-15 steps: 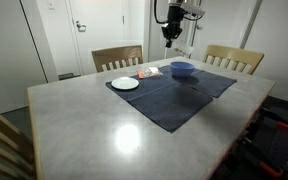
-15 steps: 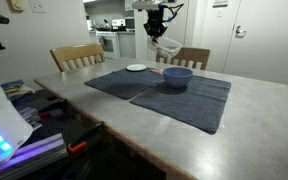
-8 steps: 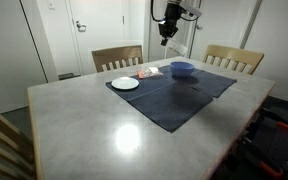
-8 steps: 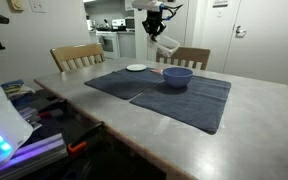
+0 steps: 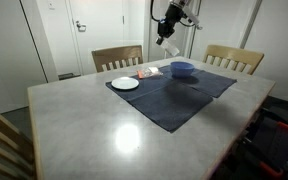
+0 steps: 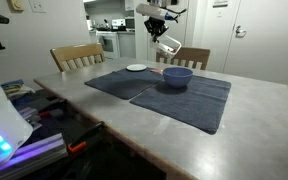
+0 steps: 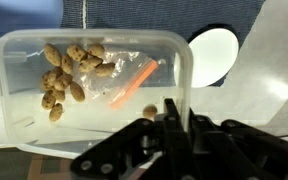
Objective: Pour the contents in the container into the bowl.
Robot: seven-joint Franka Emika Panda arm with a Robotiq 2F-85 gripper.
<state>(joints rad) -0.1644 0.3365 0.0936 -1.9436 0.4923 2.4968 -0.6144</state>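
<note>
My gripper point(image 7: 176, 118) is shut on the rim of the clear plastic container point(image 7: 94, 85), which fills the wrist view and holds several brown nuts. In both exterior views the gripper point(image 5: 165, 30) point(image 6: 162, 35) holds the container point(image 6: 168, 46) tilted, high above the table. The blue bowl point(image 5: 182, 69) point(image 6: 177, 76) sits on the dark blue cloth below the container.
A white plate point(image 5: 125, 83) point(image 6: 136, 68) point(image 7: 212, 55) lies on the dark blue cloth point(image 5: 174, 95) point(image 6: 164, 90). An orange packet point(image 5: 149, 72) lies beside the bowl. Wooden chairs point(image 5: 117, 57) point(image 5: 234, 58) stand behind the grey table point(image 5: 104, 130).
The gripper has risen slightly and the container has tilted more; its position above the bowl is much the same.
</note>
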